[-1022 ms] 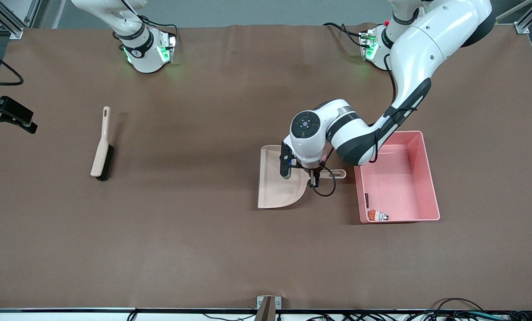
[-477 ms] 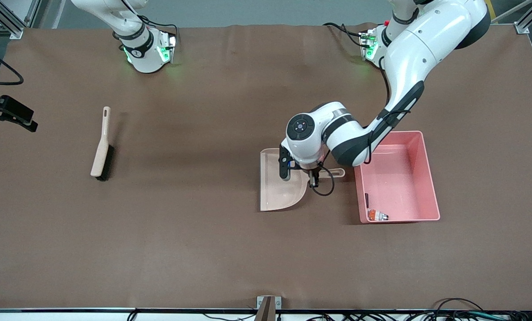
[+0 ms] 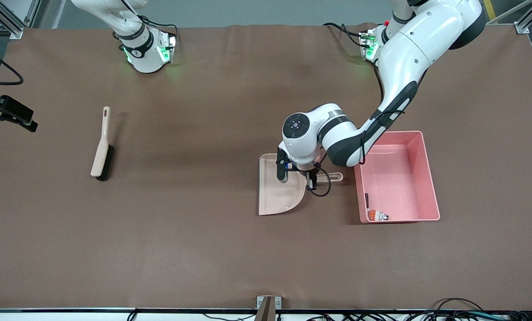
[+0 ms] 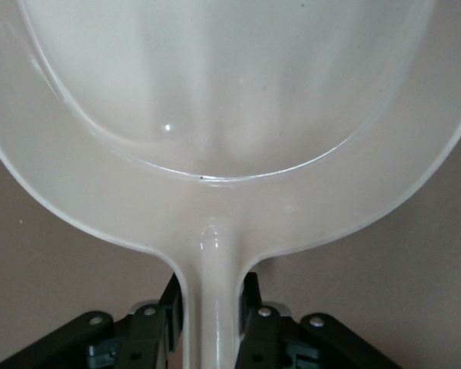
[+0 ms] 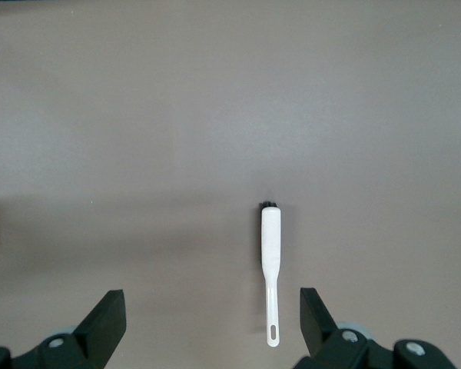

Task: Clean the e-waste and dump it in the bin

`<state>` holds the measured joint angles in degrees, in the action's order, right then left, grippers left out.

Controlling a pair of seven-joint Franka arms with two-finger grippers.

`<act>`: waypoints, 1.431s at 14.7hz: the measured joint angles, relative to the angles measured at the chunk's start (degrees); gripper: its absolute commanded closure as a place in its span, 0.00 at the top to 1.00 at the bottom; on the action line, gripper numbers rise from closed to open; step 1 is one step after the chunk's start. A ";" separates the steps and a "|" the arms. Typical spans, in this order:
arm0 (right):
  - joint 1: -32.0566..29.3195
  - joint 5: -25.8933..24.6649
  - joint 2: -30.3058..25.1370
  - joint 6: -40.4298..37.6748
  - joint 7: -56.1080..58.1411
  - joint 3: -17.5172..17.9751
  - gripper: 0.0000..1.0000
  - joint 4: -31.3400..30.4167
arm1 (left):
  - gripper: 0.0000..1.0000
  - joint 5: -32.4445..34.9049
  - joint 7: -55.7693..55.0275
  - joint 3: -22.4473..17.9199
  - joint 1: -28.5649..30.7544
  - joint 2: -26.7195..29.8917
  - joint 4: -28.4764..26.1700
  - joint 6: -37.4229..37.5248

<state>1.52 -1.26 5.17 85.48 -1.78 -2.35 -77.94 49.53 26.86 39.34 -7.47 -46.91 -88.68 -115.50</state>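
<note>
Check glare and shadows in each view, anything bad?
Front view: soft shadows beside the brush and bin; green base lights glow. Left wrist view: small highlights on the glossy dustpan, near handle soft. Right wrist view: even, no glare.

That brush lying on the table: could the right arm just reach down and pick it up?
Probably yes. The right gripper hangs open above the brush, which lies alone on bare table, nothing covering it. The left gripper is busy holding the dustpan.
</note>
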 measured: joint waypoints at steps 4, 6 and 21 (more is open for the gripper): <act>0.00 0.02 0.00 0.00 0.00 0.01 1.00 0.00 | 0.68 0.23 0.00 -0.17 0.12 -0.86 0.06 -1.14; 0.03 0.04 0.00 0.01 0.00 0.02 1.00 0.00 | 1.00 0.24 -0.09 -0.25 0.34 -1.35 0.19 -1.85; 0.12 0.08 0.00 -0.06 0.00 0.14 1.00 0.02 | 1.00 -29.67 -21.85 0.06 17.41 20.93 6.46 6.15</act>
<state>1.64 -1.18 5.17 85.42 -1.78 -2.21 -77.92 19.86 5.01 39.40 9.94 -25.98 -82.22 -109.35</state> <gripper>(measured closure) 0.000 0.000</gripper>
